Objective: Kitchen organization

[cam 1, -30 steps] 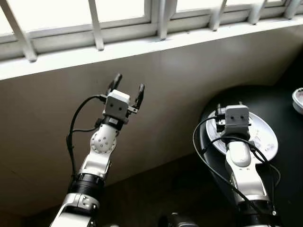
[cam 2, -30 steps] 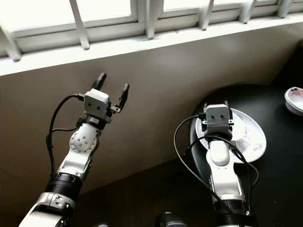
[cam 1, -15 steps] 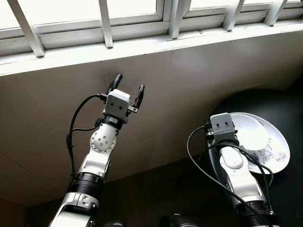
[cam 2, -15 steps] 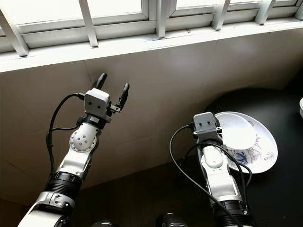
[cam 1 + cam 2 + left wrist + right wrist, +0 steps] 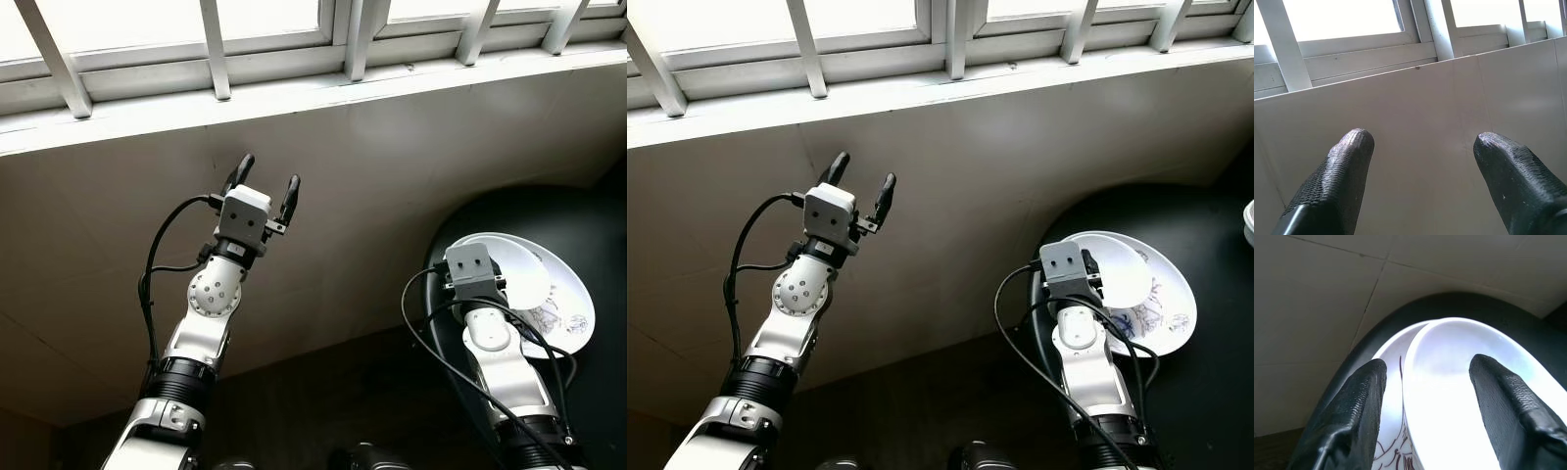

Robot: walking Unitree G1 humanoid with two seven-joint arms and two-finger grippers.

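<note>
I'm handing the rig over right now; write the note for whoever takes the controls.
Left pincer: open, empty, raised in front of the tiled wall below the window. Right pincer: open, its fingers either side of the rim of the small white bowl. The bowl sits on the patterned plate at the edge of the black table. Done: nothing is lifted. Left: grip and move the dishes.

the left arm reaches up toward one o'clock, its left gripper [image 5: 265, 182] raised with the two black fingers [image 5: 1342, 166] spread apart. the right arm extends toward twelve o'clock, lower, and the right gripper [image 5: 1425, 382] has its fingers parted too.
</note>
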